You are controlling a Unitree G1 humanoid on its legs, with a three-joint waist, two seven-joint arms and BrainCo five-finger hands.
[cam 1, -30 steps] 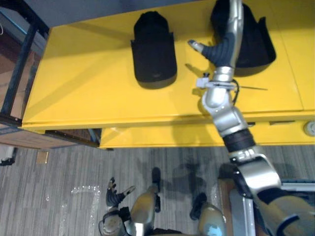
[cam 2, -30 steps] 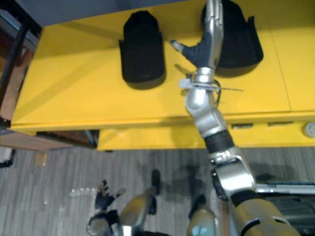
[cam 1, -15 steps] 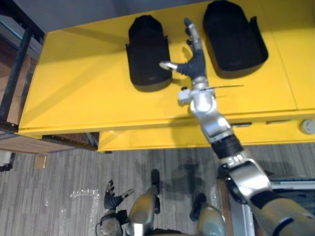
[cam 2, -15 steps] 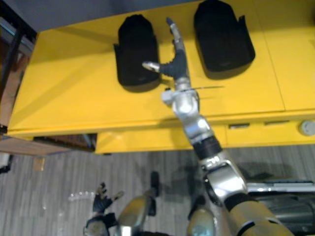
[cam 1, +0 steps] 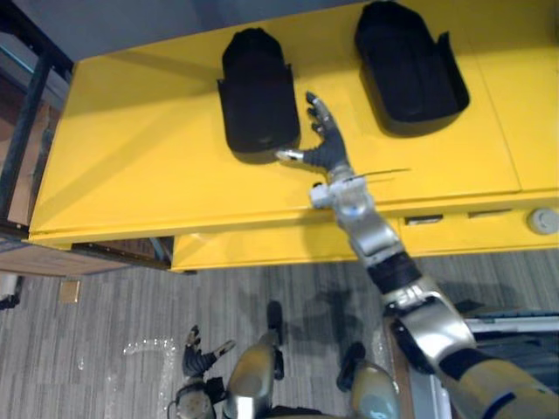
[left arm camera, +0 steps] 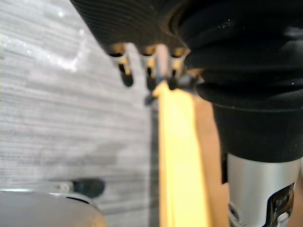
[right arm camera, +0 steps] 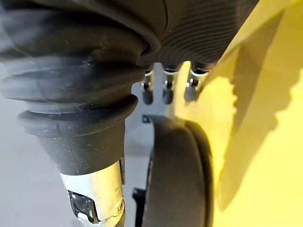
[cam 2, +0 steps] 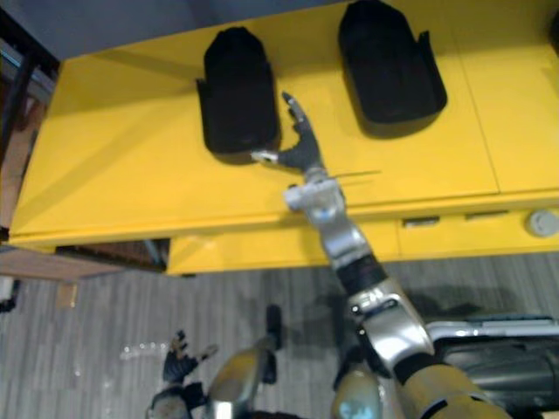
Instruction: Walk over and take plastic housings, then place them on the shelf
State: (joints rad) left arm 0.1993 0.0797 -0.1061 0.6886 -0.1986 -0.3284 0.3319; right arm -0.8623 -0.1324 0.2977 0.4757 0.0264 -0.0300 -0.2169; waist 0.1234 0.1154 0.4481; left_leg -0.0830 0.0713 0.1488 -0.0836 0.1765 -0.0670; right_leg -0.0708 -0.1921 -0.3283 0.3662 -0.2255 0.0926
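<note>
The left hand (left arm camera: 151, 78) shows its dark ribbed cover close to the camera, with its fingers (left arm camera: 127, 75) relaxed and slightly apart (their dark tips stand free of any surface). Farther off, past the fingers, lies a grey, finely striped floor (left arm camera: 61, 118). A narrow yellow edge (left arm camera: 177, 156) runs away from the fingertips beside it, with a paler tan band along its other side.

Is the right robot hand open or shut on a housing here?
Open: the right robot hand has straight fingers and a spread thumb, beside the left black housing, gripping nothing.
</note>
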